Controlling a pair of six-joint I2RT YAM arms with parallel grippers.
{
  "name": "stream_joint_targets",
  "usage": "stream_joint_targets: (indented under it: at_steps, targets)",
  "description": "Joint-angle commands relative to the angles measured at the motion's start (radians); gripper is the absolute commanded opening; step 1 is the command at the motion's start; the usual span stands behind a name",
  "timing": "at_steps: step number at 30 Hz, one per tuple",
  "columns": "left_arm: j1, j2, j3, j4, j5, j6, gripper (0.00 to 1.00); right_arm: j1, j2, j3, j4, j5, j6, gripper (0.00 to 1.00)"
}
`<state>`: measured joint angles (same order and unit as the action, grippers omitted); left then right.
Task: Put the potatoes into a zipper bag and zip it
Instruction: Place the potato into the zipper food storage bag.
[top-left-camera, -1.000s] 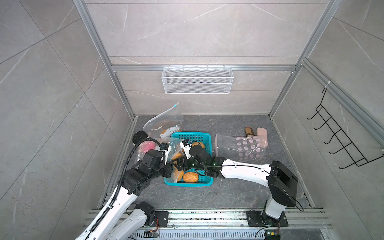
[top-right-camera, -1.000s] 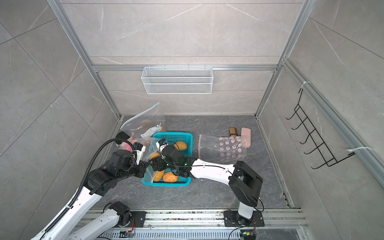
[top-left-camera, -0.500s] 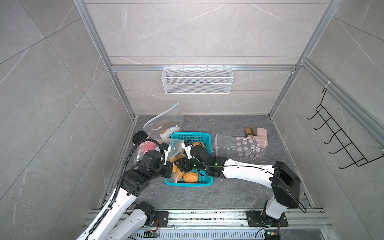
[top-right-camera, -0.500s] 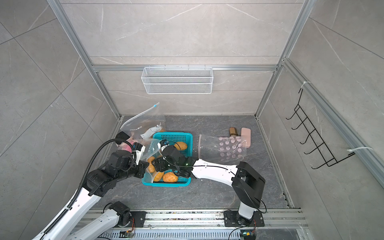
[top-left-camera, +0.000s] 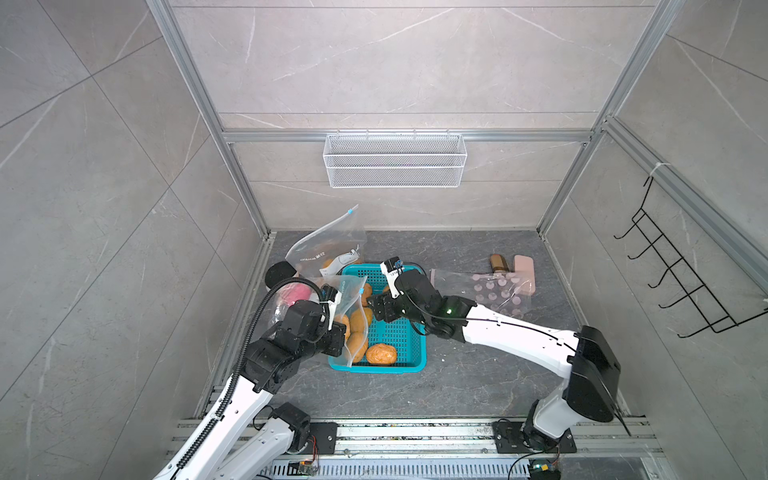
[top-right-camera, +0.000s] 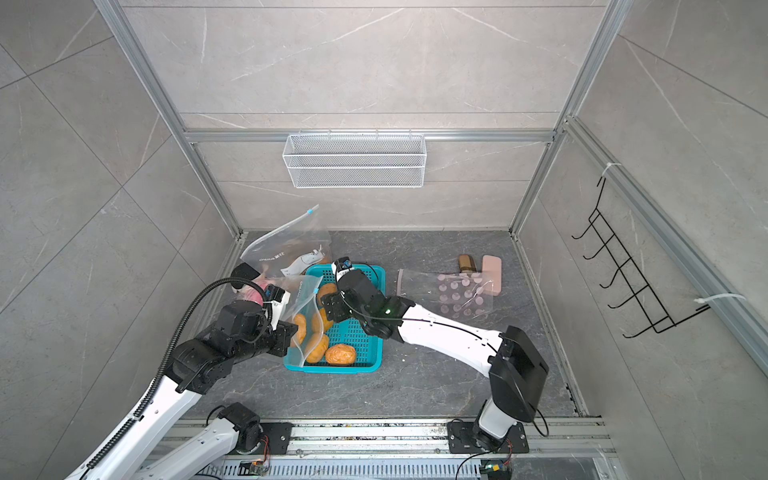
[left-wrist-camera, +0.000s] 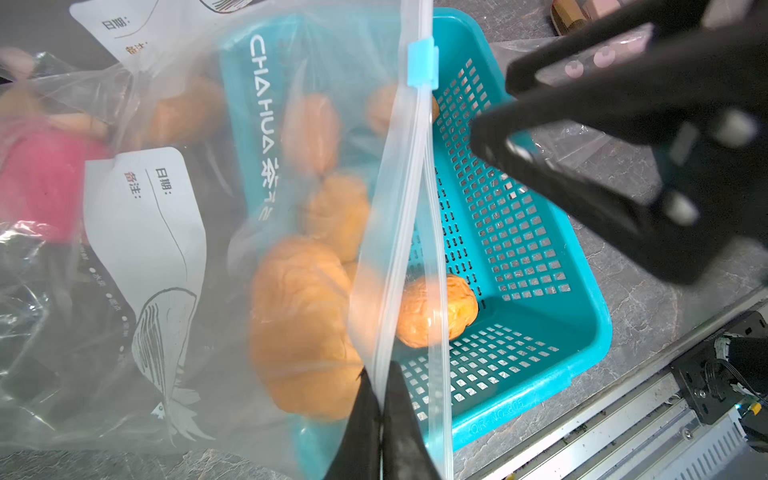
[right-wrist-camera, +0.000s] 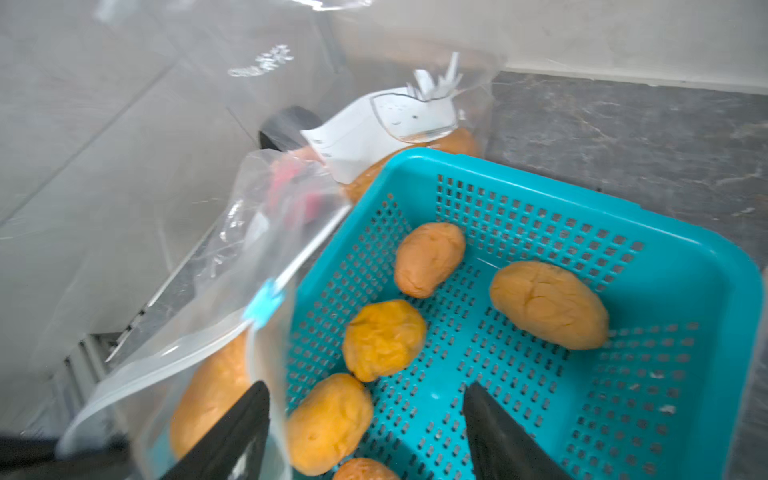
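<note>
Potatoes (right-wrist-camera: 384, 338) lie loose in the teal basket (top-left-camera: 409, 365), the nearest at its 6 o'clock end. At the basket's 9 o'clock edge the left gripper (left-wrist-camera: 380, 415) pinches the zipper bag (left-wrist-camera: 291, 124) by its rim, and more show through the plastic. The right gripper (right-wrist-camera: 365, 390) hangs above the basket, spread wide and empty. A second bag (top-left-camera: 328, 245) lies at 11 o'clock.

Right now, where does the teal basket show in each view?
Top view: teal basket at floor centre.
Top view: same place.
Left wrist: behind the clear zipper bag, past its zipper strip.
Right wrist: beside the bag, potatoes lying in it.
Shared landmark: that bag, hanging over the basket's edge.
</note>
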<state>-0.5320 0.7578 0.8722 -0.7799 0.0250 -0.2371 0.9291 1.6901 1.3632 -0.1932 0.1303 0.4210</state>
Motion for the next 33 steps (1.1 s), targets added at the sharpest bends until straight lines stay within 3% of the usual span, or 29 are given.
stream_joint_targets:
  at_steps: [1,7,17,21,28,33]
  targets:
    - [0.001,-0.009,0.001,0.021,-0.015,0.021,0.00,-0.062,0.113,0.133,-0.220,-0.005,-0.053,0.74]
    - [0.002,-0.002,0.001,0.019,-0.013,0.022,0.00,-0.119,0.338,0.409,-0.485,-0.003,-0.191,0.73]
    - [0.000,-0.017,0.002,0.023,-0.012,0.023,0.00,-0.142,0.606,0.755,-0.686,0.007,-0.317,0.73]
    - [0.000,-0.024,0.072,-0.027,-0.036,0.011,0.00,-0.142,0.614,0.760,-0.686,-0.025,-0.308,0.72]
    - [0.000,-0.044,0.368,-0.318,-0.279,-0.035,0.00,-0.143,0.515,0.655,-0.601,-0.057,-0.306,0.72]
    - [0.000,-0.116,0.422,-0.394,-0.334,-0.033,0.00,-0.142,0.477,0.632,-0.588,-0.069,-0.310,0.72]
